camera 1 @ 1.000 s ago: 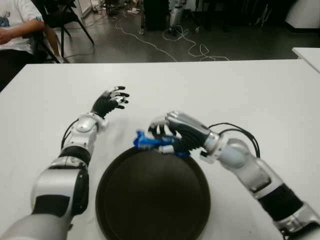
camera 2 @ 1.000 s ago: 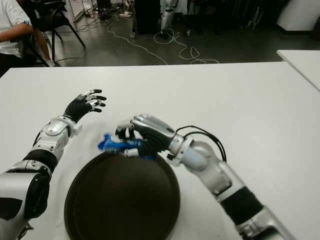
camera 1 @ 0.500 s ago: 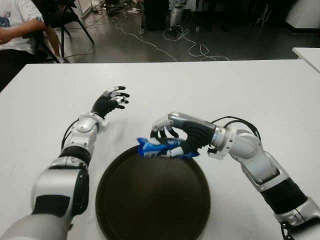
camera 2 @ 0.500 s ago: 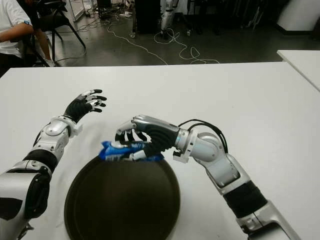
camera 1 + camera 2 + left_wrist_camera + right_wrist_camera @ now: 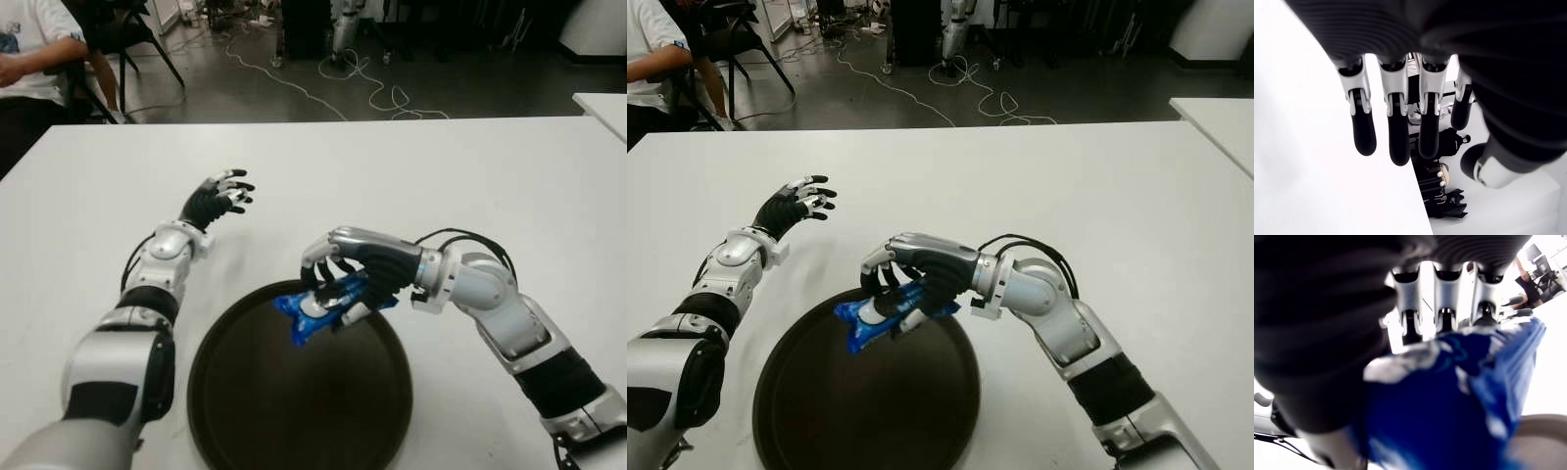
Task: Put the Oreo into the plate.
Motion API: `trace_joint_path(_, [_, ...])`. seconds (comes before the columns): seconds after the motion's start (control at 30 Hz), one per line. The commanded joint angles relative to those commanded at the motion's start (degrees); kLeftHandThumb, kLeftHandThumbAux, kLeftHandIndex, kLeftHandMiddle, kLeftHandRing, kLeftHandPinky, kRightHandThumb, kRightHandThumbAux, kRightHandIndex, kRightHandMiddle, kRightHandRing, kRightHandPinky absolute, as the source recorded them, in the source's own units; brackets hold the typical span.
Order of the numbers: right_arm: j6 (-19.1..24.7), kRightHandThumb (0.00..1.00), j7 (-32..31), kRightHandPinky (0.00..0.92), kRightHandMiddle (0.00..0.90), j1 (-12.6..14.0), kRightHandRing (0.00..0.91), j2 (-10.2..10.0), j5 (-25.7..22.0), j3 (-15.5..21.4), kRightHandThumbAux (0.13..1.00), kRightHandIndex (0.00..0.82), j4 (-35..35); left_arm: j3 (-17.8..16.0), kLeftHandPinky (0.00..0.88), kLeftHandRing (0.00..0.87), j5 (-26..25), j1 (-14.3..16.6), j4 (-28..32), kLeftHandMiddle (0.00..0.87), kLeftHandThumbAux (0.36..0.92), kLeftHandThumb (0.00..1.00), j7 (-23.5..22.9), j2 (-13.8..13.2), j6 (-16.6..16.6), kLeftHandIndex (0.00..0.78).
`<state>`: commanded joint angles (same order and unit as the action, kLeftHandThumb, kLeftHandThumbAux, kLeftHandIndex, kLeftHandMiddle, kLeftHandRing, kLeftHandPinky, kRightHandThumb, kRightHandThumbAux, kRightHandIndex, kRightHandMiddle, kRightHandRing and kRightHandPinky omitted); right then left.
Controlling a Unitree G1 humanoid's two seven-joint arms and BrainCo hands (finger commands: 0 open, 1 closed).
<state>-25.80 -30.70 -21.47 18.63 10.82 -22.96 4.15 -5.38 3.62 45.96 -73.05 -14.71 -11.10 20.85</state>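
My right hand gripped the blue Oreo pack, fingers curled over its top, and held it tilted above the far rim of the dark round plate, one end dipping toward the plate's inside. I could not tell whether the pack touched the plate. My left hand hovered over the white bench, beyond the left part of the plate, fingers spread and holding nothing.

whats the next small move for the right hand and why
Probably lower a little and open the fingers. The right hand grips the blue Oreo pack above the far part of the dark plate, tilted downward, so release should land it inside. The left hand shows open beyond the plate.
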Motion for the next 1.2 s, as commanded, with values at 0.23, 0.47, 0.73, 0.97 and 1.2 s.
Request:
trace_joint_path(0.23, [-1.9,0.000,2.1,0.806,0.791,1.0,0.813,-4.3,-1.0,-0.8,0.859,0.636,7.3,0.2,0.327,0.309,0.1,-0.1,0.1,0.303,0.625,0.068,0.1,0.1,0.2,0.192])
trace_joint_path(0.47, [-0.8,0.000,0.7,0.813,0.804,1.1,0.828,-5.5,-1.8,-0.4,0.882,0.674,8.9,0.2,0.327,0.304,-0.1,-0.1,0.1,0.296,0.624,0.069,-0.1,0.2,0.3,0.188])
trace_joint_path(0.73, [0.7,0.000,-0.6,0.816,0.805,1.1,0.827,-5.3,-2.2,-0.4,0.891,0.689,8.3,0.0,0.332,0.310,-0.3,-0.2,0.2,0.299,0.618,0.064,-0.2,0.4,0.5,0.188])
trace_joint_path(0.97, [-0.8,0.000,1.6,0.819,0.806,1.2,0.829,-5.4,0.3,-0.5,0.891,0.692,8.5,0.0,0.330,0.310,-0.2,-0.1,0.2,0.302,0.632,0.077,0.3,0.6,0.4,0.194])
trace_joint_path(1.2, [-0.6,0.000,2.0,0.831,0.825,1.1,0.847,-5.0,2.1,-0.9,0.891,0.707,8.3,0.0,0.333,0.314,-0.2,-0.1,0.2,0.307,0.625,0.080,0.5,0.7,0.4,0.198])
